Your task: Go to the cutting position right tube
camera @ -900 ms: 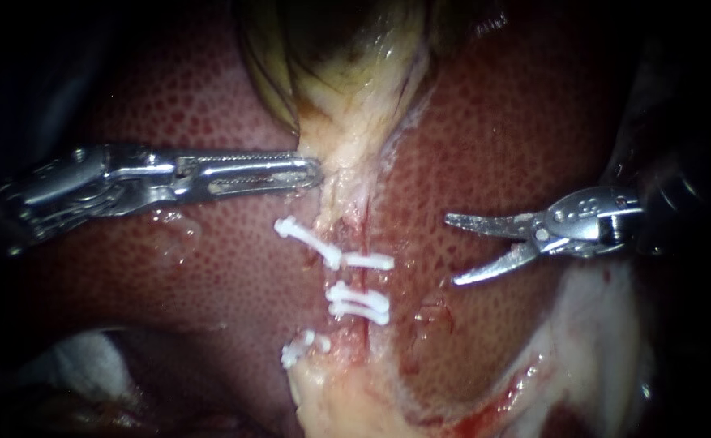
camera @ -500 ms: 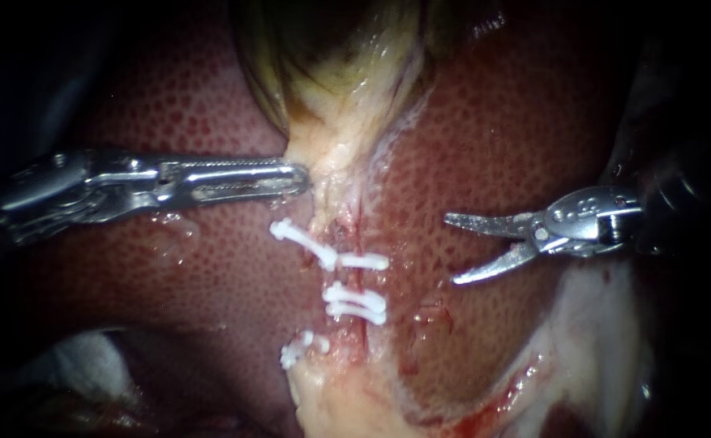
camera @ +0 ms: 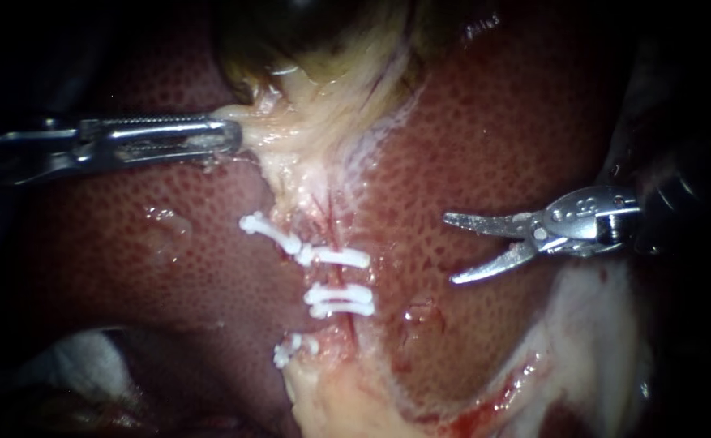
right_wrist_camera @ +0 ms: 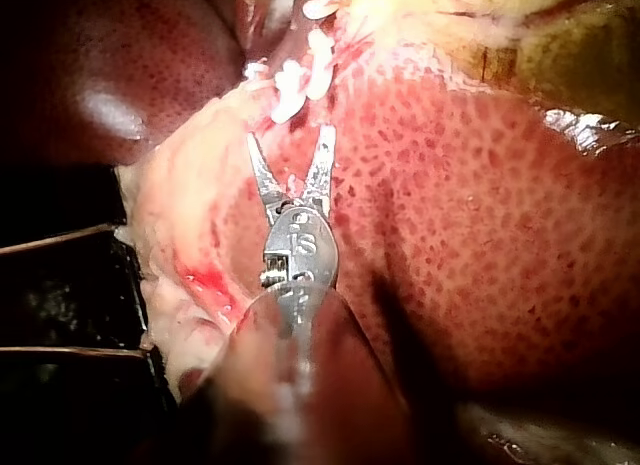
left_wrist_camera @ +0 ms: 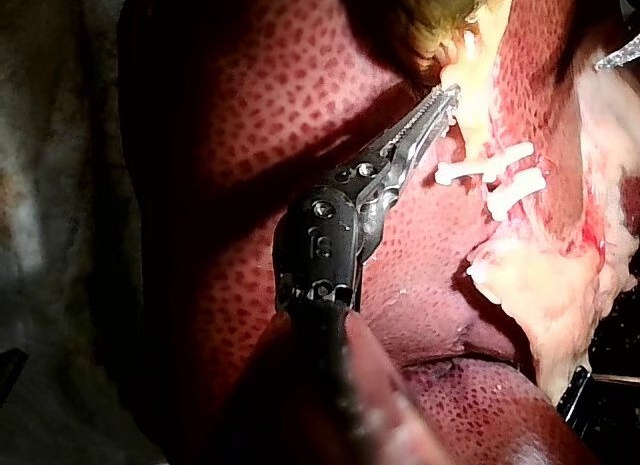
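My left instrument (camera: 229, 136) comes in level from the left, its jaws shut on the pale tissue at the neck of the greenish gallbladder (camera: 323, 49) and stretching it leftward. Below that, several white clips (camera: 337, 258) cross a pale strip with a thin red tube (camera: 332, 223) running down it. My right instrument (camera: 449, 249) hovers over the liver (camera: 493, 122), right of the clips, blades open and touching nothing. In the left wrist view the left instrument (left_wrist_camera: 447, 97) grips tissue just beyond the clips (left_wrist_camera: 490, 175). In the right wrist view the open blades (right_wrist_camera: 290, 135) point at the clips (right_wrist_camera: 300, 80).
White gauze (camera: 79, 365) lies low on the left. Pale fatty tissue (camera: 598, 341) with a little blood (camera: 493, 405) borders the liver at the lower right. Dark surroundings lie beyond both instruments.
My left instrument has moved up and to the left, dragging the pale neck tissue and the clips leftward with it. My right instrument has stayed where it was, blades still open.
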`<state>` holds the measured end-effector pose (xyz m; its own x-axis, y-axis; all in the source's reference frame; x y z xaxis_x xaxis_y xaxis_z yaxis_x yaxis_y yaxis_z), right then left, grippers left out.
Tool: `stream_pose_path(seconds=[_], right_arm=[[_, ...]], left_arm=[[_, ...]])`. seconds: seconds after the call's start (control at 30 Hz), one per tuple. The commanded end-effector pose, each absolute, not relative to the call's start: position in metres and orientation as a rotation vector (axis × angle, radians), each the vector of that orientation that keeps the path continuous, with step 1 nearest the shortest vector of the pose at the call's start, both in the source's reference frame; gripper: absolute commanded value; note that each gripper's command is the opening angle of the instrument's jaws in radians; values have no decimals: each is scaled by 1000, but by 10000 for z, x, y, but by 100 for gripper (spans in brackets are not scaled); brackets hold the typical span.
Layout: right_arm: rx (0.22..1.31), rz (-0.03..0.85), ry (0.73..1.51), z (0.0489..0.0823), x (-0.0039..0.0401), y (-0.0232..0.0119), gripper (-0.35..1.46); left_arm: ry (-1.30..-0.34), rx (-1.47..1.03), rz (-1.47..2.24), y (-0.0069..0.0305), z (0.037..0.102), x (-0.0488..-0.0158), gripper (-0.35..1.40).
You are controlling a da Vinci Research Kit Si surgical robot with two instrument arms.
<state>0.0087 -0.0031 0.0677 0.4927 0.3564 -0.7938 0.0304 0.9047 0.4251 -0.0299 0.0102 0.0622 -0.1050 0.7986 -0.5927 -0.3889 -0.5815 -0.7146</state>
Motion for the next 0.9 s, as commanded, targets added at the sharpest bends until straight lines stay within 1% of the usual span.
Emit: stream_pose_path(seconds=[0.03, 0.17, 0.3, 0.57, 0.7, 0.9], right_arm=[[413, 205, 1044, 677, 88, -32, 143], [412, 203, 1045, 681, 91, -34, 143], [419, 190, 1043, 695, 100, -42, 143], [490, 205, 1018, 750, 130, -68, 143], [516, 212, 1005, 772, 142, -77, 143], [537, 211, 990, 793, 158, -87, 143]], left_arm=[[-484, -1325, 1807, 101, 621, -301, -35], [-483, -1325, 1807, 101, 621, -301, -35], [-483, -1325, 1807, 100, 621, -301, -35], [-482, -1324, 1807, 100, 621, -303, -35], [-481, -1324, 1807, 100, 622, -303, -35], [-479, -1324, 1807, 99, 622, -305, -35]])
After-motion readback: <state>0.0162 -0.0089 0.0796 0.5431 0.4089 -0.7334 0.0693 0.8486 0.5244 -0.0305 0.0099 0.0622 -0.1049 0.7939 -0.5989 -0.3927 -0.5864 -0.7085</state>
